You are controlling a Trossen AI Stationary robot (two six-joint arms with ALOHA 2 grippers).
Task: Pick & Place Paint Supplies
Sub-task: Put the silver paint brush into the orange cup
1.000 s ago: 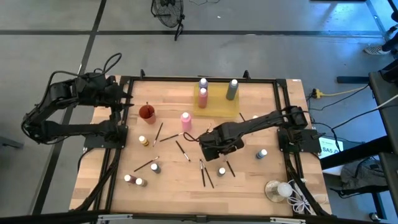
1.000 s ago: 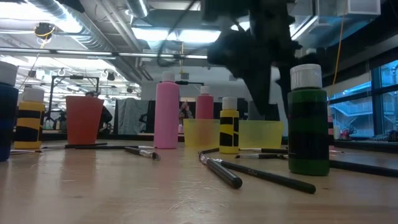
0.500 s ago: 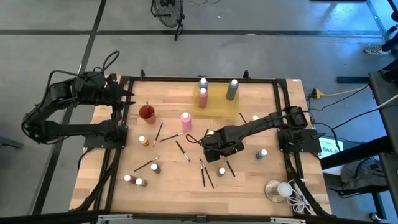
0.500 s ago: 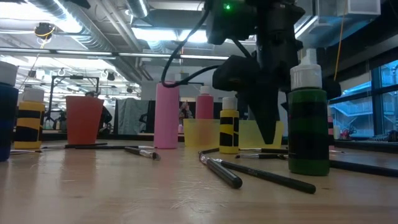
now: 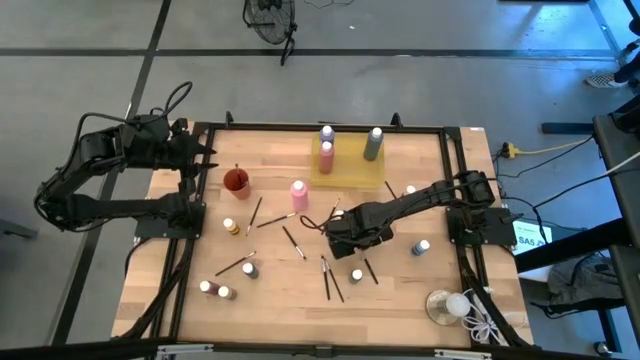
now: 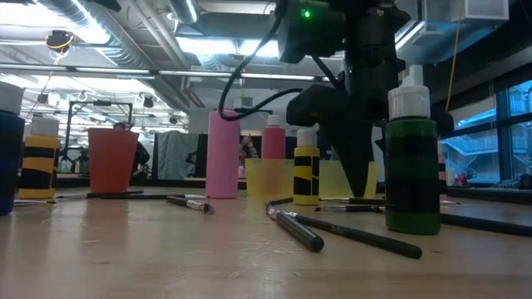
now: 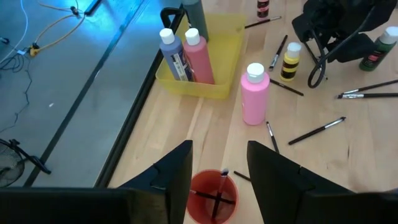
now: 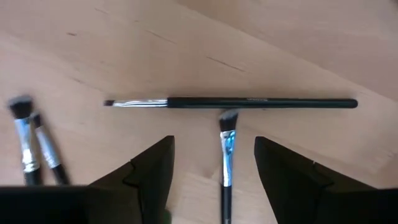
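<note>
My right gripper (image 5: 348, 236) points down, open, low over the middle of the table. In its wrist view its gripper (image 8: 213, 143) has a thin dark-handled paintbrush (image 8: 226, 158) lying on the wood between its fingers, bristles toward a longer brush (image 8: 249, 102) that lies crosswise beyond; it touches neither. Two more brushes (image 8: 28, 146) lie off to one side. My left gripper (image 5: 208, 158) waits open at the far left, above a red cup (image 7: 211, 198) that holds brushes. Small white-capped paint bottles (image 5: 356, 275) stand scattered on the table.
A yellow tray (image 5: 352, 180) at the far middle holds three bottles. A pink bottle (image 5: 298, 192) stands near it. Loose brushes (image 5: 330, 278) and small bottles (image 5: 421, 246) lie around my right gripper. A clear dish with a white ball (image 5: 447, 305) sits at the near right corner.
My right gripper has come down toward the brushes on the table, still open and pointing down. No object has moved.
</note>
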